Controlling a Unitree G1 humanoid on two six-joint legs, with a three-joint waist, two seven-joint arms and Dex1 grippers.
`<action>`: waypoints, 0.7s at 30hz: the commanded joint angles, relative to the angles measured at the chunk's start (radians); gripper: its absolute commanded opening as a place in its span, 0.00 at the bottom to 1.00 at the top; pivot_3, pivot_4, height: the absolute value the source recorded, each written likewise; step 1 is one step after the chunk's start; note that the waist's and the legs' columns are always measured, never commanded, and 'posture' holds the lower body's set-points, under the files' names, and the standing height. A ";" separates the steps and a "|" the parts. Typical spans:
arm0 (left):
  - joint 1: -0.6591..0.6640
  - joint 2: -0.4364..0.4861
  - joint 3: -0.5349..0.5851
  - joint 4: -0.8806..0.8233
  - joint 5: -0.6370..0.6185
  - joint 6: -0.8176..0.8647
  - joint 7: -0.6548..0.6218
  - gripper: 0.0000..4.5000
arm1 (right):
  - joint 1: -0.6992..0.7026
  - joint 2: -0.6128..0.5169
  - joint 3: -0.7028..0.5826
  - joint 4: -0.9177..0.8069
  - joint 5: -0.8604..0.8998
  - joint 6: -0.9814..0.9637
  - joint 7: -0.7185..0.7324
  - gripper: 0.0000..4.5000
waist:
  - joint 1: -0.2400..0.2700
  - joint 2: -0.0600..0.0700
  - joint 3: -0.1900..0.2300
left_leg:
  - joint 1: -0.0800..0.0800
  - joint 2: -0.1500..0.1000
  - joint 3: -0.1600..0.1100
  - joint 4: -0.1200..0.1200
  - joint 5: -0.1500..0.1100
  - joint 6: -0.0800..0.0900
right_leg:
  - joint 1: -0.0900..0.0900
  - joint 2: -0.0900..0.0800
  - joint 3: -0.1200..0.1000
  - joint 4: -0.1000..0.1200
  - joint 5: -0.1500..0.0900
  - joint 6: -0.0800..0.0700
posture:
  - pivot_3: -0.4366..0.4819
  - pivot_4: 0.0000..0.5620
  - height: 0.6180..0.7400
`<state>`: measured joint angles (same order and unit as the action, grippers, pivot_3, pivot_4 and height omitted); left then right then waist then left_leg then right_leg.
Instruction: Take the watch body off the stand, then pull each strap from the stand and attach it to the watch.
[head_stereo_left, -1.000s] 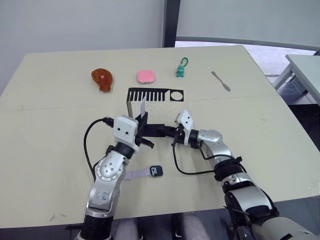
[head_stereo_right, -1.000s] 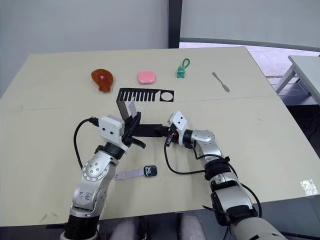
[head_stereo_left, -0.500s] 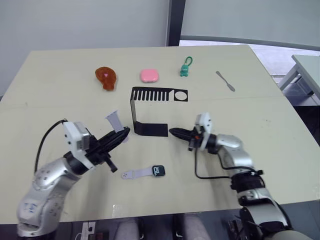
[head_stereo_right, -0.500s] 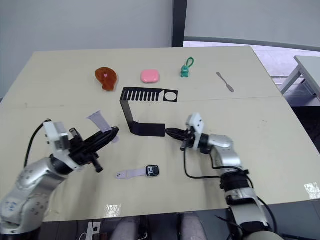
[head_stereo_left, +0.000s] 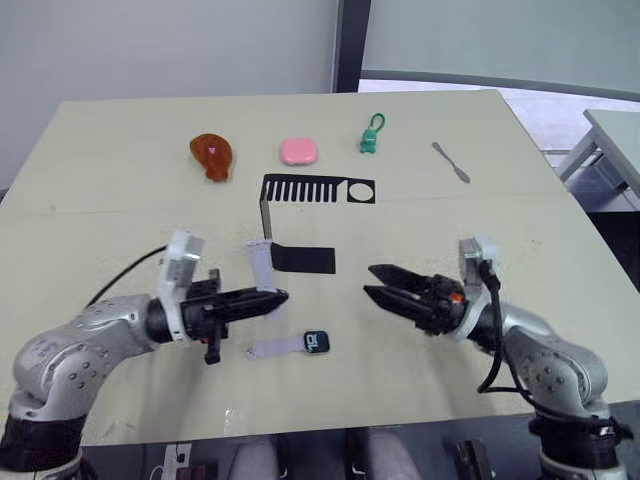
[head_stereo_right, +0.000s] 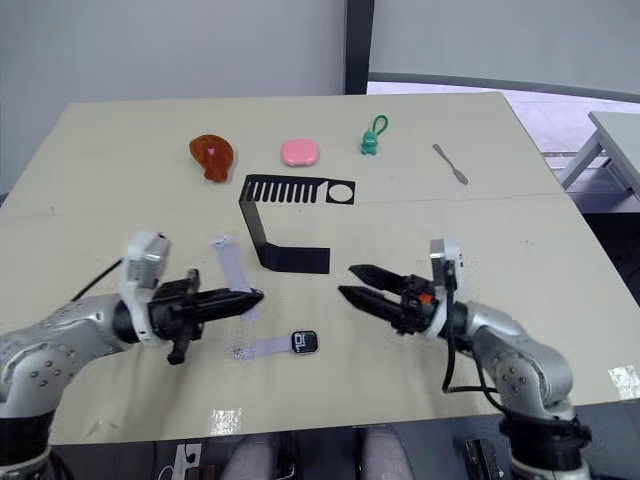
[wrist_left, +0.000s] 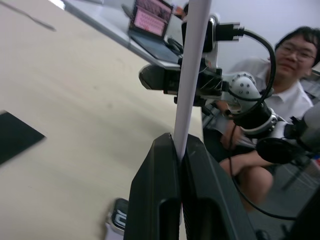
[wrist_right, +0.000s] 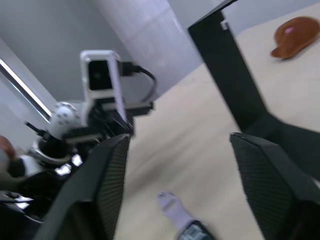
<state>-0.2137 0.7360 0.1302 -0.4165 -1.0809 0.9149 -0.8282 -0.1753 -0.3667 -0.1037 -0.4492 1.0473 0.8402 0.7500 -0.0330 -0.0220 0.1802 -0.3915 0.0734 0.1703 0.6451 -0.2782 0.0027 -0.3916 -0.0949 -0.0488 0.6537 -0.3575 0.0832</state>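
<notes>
1. Black watch body (head_stereo_left: 315, 342) lies flat on the table (head_stereo_left: 560, 250) nearest the robot, off the stand, with one strap (head_stereo_left: 272, 348) already joined to its left side.
2. Just beyond, the left gripper (head_stereo_left: 275, 297) is clamped tight on the second strap (head_stereo_left: 259, 262), which stands upright from its fingertips, clear of the stand; the left wrist view shows the pale band pinched between the closed fingers (wrist_left: 157, 200).
3. Facing it from the right, the right gripper (head_stereo_left: 372, 282) hovers with fingers spread wide and nothing held.
4. Behind them sits the bare black stand (head_stereo_left: 300, 258), both straps gone.
5. By this reading the task is past halfway: body removed, one strap fitted, the second pulled but not yet attached.
6. Along the far edge: one brown toy (head_stereo_left: 213, 155), one pink block (head_stereo_left: 299, 151), one green charm (head_stereo_left: 370, 138), one grey spatula (head_stereo_left: 452, 162).
7. Count: one watch body, two straps, one stand.
</notes>
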 joint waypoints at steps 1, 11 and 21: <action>-0.042 -0.017 -0.019 0.000 -0.045 0.043 0.009 0.00 | -0.009 0.047 0.011 -0.066 0.138 0.046 -0.120 0.98 | 0.003 0.000 0.000 | 0.000 0.000 0.000 0.000 0.000 0.000 | 0.000 0.000 0.000 0.000 0.000 0.000 | 0.48 0.27 1.00; -0.114 -0.052 -0.056 0.028 -0.108 0.173 0.034 0.00 | -0.054 0.144 0.084 -0.046 0.277 0.067 -0.281 0.98 | 0.002 0.000 0.000 | -0.001 -0.001 0.000 0.001 0.000 0.000 | 0.000 0.000 0.000 0.000 0.000 0.000 | 0.48 0.27 1.00; -0.120 -0.102 -0.060 0.013 -0.139 0.202 0.081 0.00 | -0.091 0.162 0.138 -0.011 0.237 0.053 -0.275 0.79 | 0.002 0.000 0.000 | -0.002 -0.001 -0.001 0.001 0.000 0.001 | -0.001 0.000 0.000 0.000 0.000 0.000 | 0.48 0.27 1.00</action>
<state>-0.3203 0.6388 0.0607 -0.3787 -1.1845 1.1130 -0.7517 -0.2599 -0.2082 0.0280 -0.4412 1.2832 0.9073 0.4600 -0.0307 -0.0222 0.1801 -0.3933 0.0728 0.1695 0.6462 -0.2779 0.0034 -0.3924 -0.0948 -0.0490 0.6534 -0.3574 0.0833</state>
